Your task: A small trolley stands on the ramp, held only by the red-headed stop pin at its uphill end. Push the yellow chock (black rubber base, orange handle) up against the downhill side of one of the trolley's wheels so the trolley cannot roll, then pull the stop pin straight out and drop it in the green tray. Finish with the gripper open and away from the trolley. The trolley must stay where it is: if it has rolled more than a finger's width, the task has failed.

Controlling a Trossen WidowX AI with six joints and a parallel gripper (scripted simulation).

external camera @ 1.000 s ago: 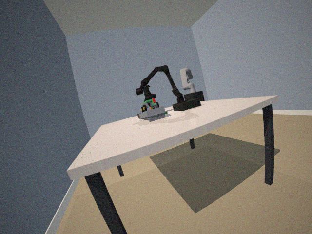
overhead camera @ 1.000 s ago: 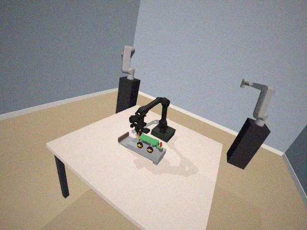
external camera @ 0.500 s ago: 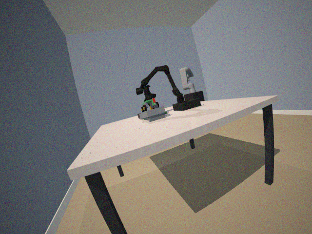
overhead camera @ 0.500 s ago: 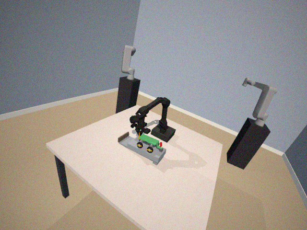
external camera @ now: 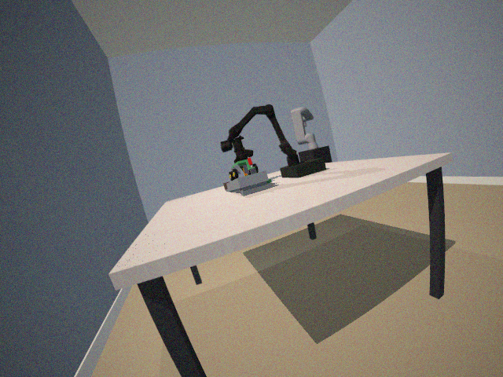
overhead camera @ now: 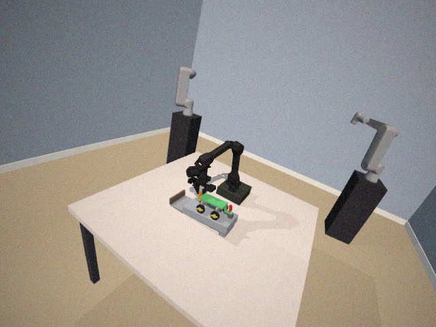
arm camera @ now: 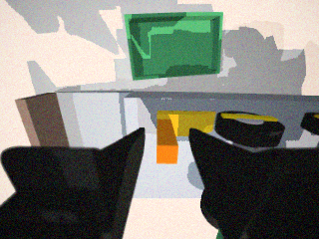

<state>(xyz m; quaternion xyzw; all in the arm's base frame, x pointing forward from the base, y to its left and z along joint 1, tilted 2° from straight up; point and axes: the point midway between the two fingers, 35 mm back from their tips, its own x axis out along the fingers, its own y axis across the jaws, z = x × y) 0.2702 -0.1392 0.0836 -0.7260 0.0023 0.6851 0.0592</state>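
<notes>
My gripper is open, its black fingers apart on either side of the chock's orange handle. The chock's yellow body sits on the ramp, right beside a black trolley wheel; any tiny gap between them cannot be told. The trolley's green deck stands on the ramp. The red-headed stop pin is upright at the uphill end. The green tray lies beyond the ramp in the wrist view and looks empty.
A brown end board stands across the ramp's low end. The arm's black base is behind the ramp on the table. Two grey arms on dark pedestals stand beyond the table.
</notes>
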